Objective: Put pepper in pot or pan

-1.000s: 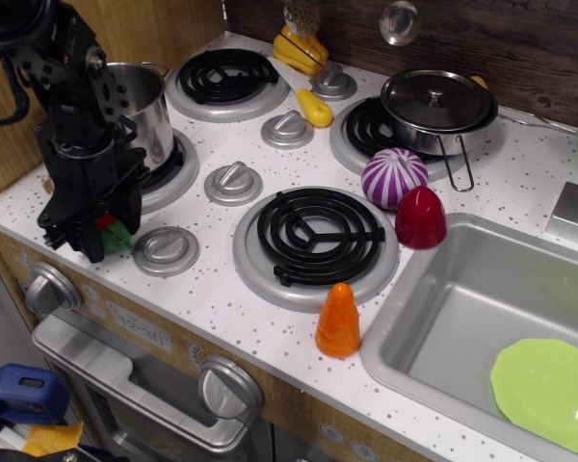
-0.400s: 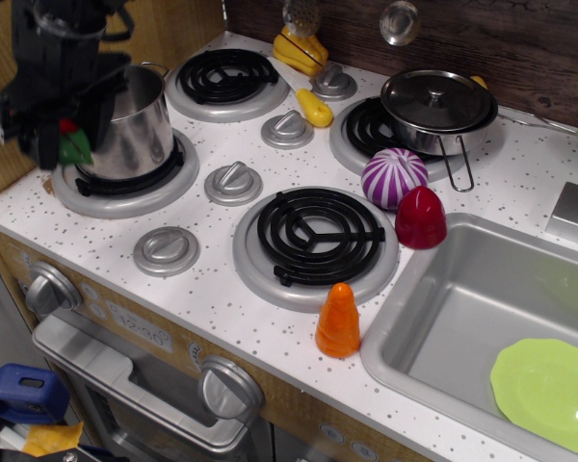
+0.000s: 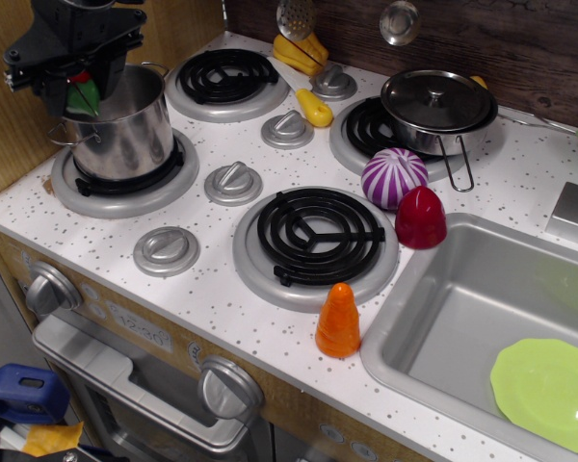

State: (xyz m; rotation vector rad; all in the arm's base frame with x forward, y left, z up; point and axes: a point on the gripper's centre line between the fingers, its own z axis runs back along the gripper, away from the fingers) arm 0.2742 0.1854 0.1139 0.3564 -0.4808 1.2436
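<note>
Hovering over the steel pot [image 3: 125,130] at the far left, the black gripper [image 3: 77,87] is clamped on the pepper [image 3: 83,93]; only its green stem end and a bit of red show between the fingers. Pepper sits right above the pot's rim on the left side, partly over the opening; whether it touches the rim is unclear. Pot stands upright on the front-left burner [image 3: 125,178], loop handle visible on its left. White speckled counter [image 3: 212,289] carries the rest: back-left coil burner [image 3: 222,75], centre coil burner [image 3: 318,234], lidded steel pan [image 3: 438,108] with wire handle on the back-right burner. Purple-and-white striped ball [image 3: 393,176] just beside a dark red dome toy [image 3: 421,217], the two touching or nearly so. Orange cone toy [image 3: 338,320] upright near the counter's front edge, below the centre burner. Yellow toy [image 3: 314,107] between the back burners. Sink [image 3: 462,298] at right, lime green plate [image 3: 549,390] lying in it.
</note>
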